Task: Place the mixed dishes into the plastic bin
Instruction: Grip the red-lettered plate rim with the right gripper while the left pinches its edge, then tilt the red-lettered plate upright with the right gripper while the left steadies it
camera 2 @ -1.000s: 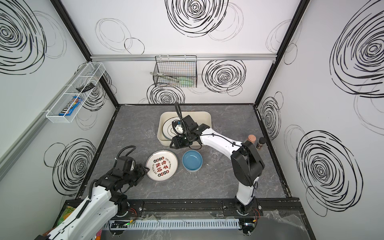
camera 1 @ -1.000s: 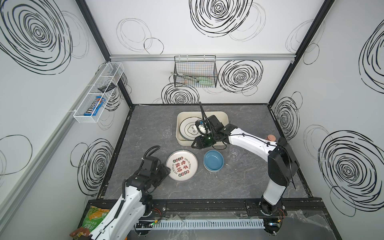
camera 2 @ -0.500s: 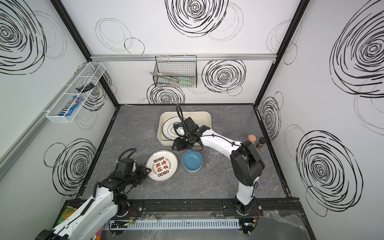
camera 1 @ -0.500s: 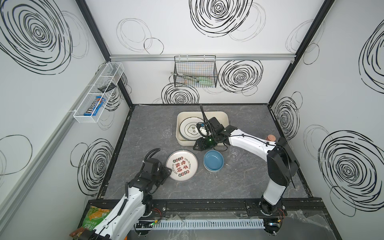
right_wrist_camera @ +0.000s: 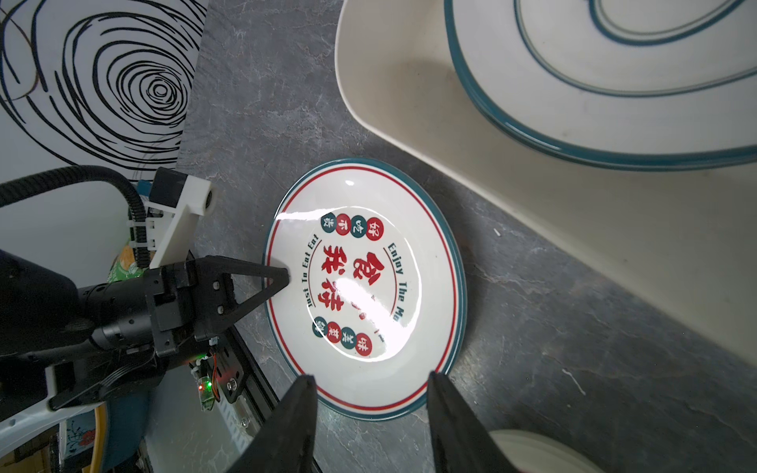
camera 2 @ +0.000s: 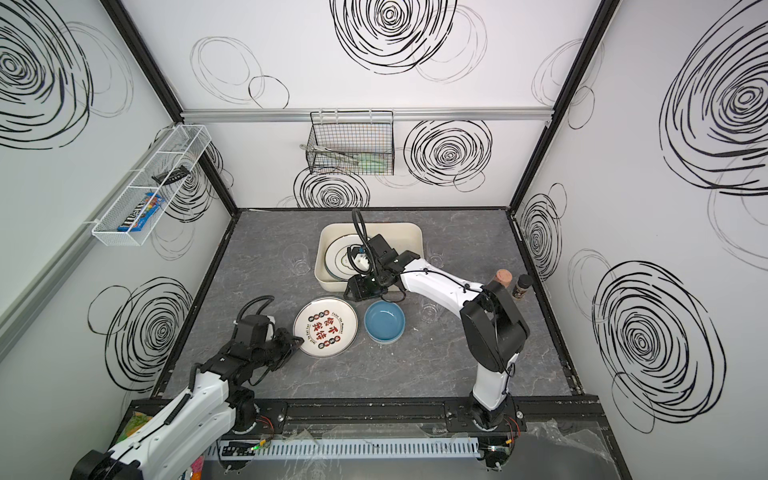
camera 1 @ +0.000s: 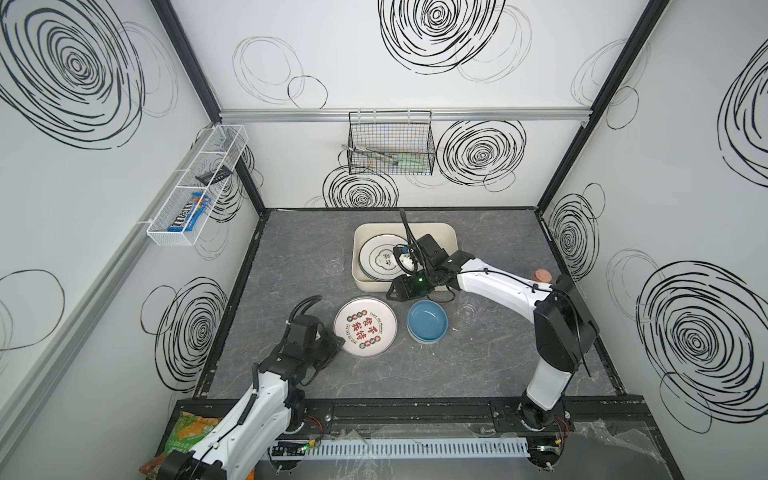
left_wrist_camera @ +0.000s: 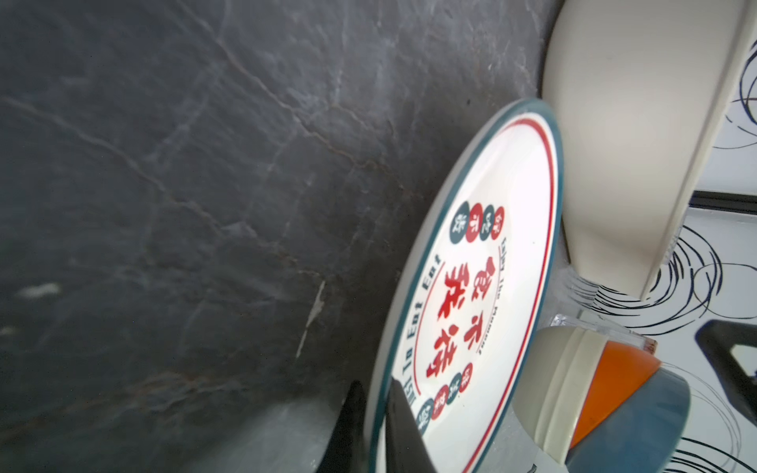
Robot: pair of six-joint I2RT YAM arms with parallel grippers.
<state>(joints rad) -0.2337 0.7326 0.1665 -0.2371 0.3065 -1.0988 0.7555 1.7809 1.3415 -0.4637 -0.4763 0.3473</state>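
A white plate with red characters [camera 1: 365,327] [camera 2: 325,326] lies on the grey table in front of the plastic bin [camera 1: 440,232] [camera 2: 409,232]. My left gripper [camera 1: 338,343] [left_wrist_camera: 375,413] is shut on this plate's near-left rim, one finger over it and one under. My right gripper [camera 1: 392,293] [right_wrist_camera: 370,379] hangs open above the gap between bin and plate, holding nothing. A green-rimmed plate [camera 1: 376,259] [right_wrist_camera: 614,61] lies inside the bin. A blue bowl [camera 1: 427,321] sits right of the held plate, stacked on an orange and a cream bowl [left_wrist_camera: 565,389]. Clear cups [camera 1: 333,257] [camera 1: 471,307] stand either side.
A black wire basket [camera 1: 390,143] hangs on the back wall and a white mesh rack [camera 1: 195,187] on the left wall. Two small shakers [camera 2: 504,277] stand by the right wall. The black frame rail [camera 1: 415,409] runs along the front.
My left gripper has slid forward to the red-character plate and closed on its rim. The right arm has barely moved and stays open.
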